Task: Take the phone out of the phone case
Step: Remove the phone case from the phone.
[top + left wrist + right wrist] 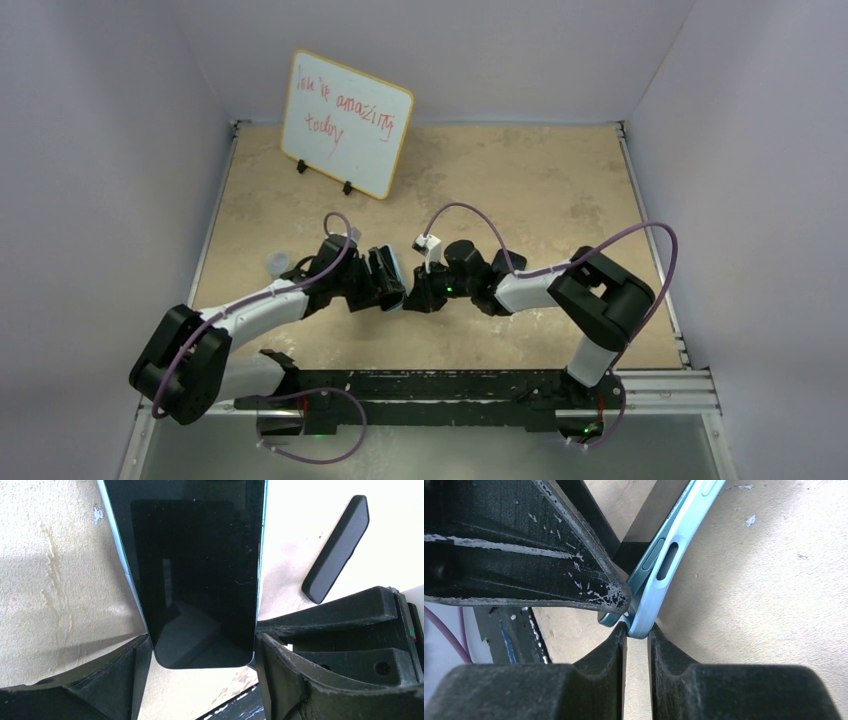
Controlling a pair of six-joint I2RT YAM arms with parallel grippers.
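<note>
The phone (pixel 195 570), black screen facing the left wrist camera, sits in a light blue case (pixel 121 555). My left gripper (pixel 200 652) is shut on the cased phone's long sides near its lower end and holds it above the table. In the right wrist view my right gripper (pixel 637 632) is shut on the case's corner (pixel 659 587), which stands slightly peeled off the teal phone body (pixel 651 555). The left gripper's finger (pixel 549 565) is right beside it. In the top view both grippers, left (pixel 388 285) and right (pixel 418 292), meet at the table's middle.
A whiteboard (pixel 345 122) with red writing stands at the back left. A small clear object (pixel 275 263) lies left of the left arm. A black slab-shaped thing (pixel 340 550) shows right of the phone. Grey walls enclose the beige table (pixel 540 180).
</note>
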